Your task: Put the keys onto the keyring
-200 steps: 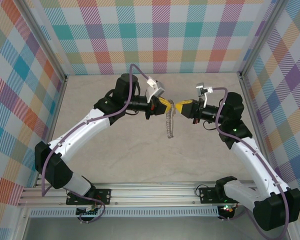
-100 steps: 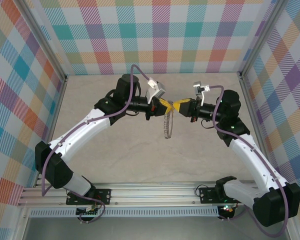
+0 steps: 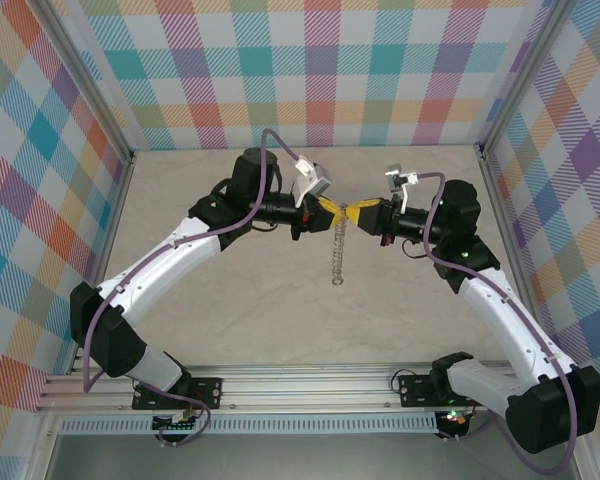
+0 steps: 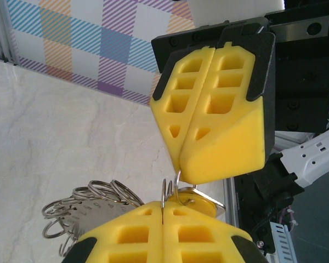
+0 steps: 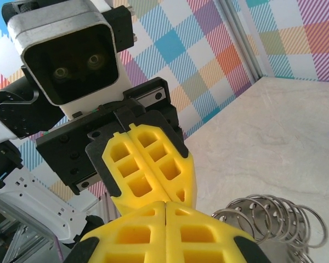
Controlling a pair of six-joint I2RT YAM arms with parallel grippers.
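While the keyring (image 3: 338,255) is hung edge-on above the counter (image 3: 280,330) for threading, left jaws are clenched on its rim, right jaws clenched opposite, contents unclear.

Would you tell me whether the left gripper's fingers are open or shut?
Shut: the left gripper has its yellow fingers pressed along one seam in the left wrist view, pinching a keyring wire.

Silvery-fringed keyring (image 3: 337,252), hanging vertically, edge-on, chain-like

Pastel plaid walls (image 3: 320,70), beige marble-look tabletop (image 3: 230,310), alu rail (image 3: 310,385) near edge, even light
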